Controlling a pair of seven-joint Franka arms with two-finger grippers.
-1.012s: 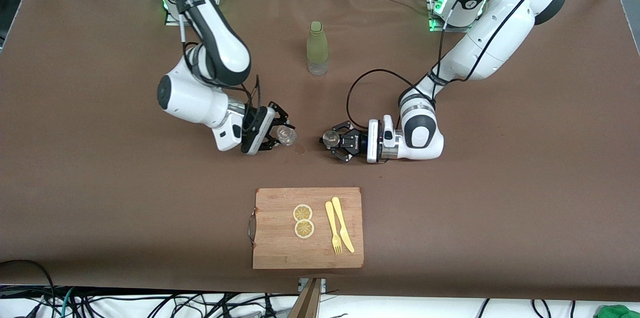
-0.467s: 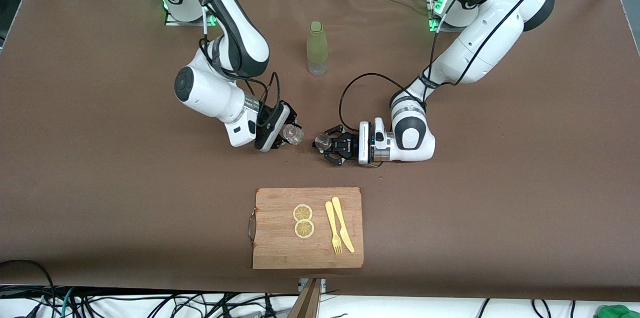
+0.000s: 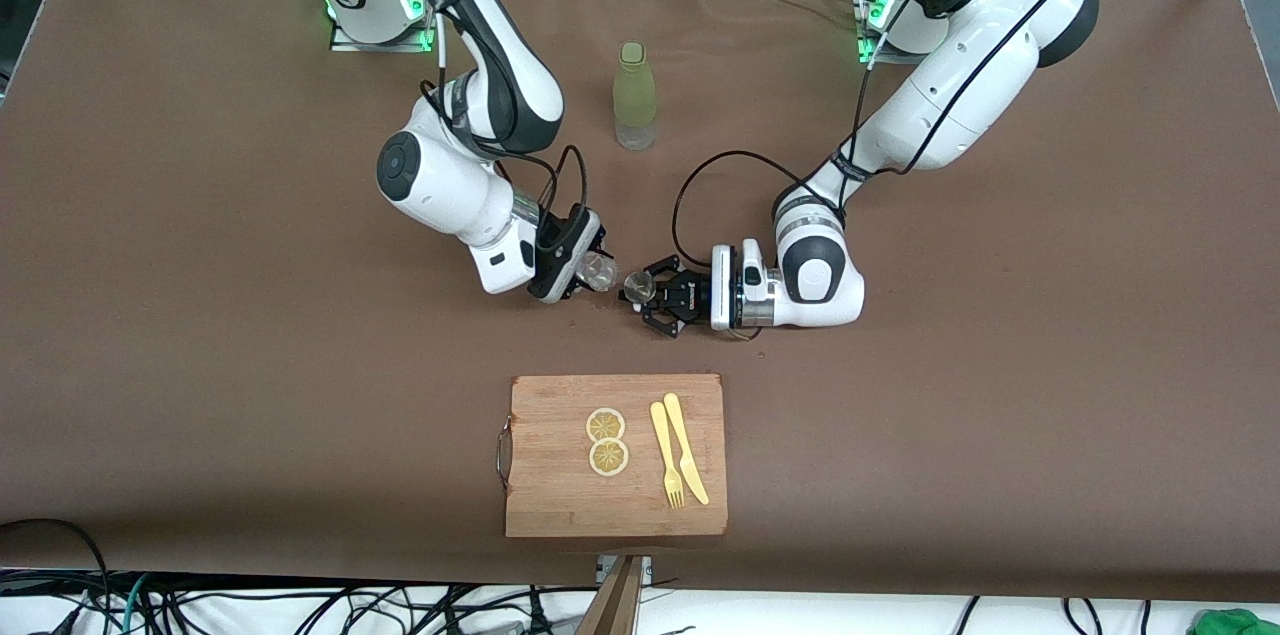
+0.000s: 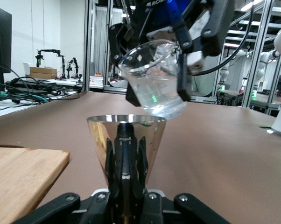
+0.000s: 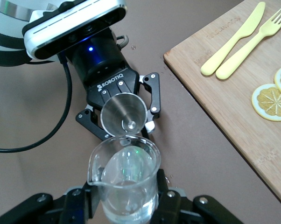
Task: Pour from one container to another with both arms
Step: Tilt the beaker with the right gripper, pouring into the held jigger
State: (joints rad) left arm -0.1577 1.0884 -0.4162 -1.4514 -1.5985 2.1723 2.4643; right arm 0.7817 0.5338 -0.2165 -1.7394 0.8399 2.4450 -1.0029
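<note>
Right gripper clamped on tilted glass cup, lip above jigger, left gripper level, clamped on upright jigger, both raised, nearer the robots' bases than cutting board.

Over the middle of the brown bench, the right pincer grips the tilted clear glass cup, its mouth just beside the silver jigger clamped in the left pincer. An olive-green bottle stands farther from the camera; a cutting board lies nearer.
</note>
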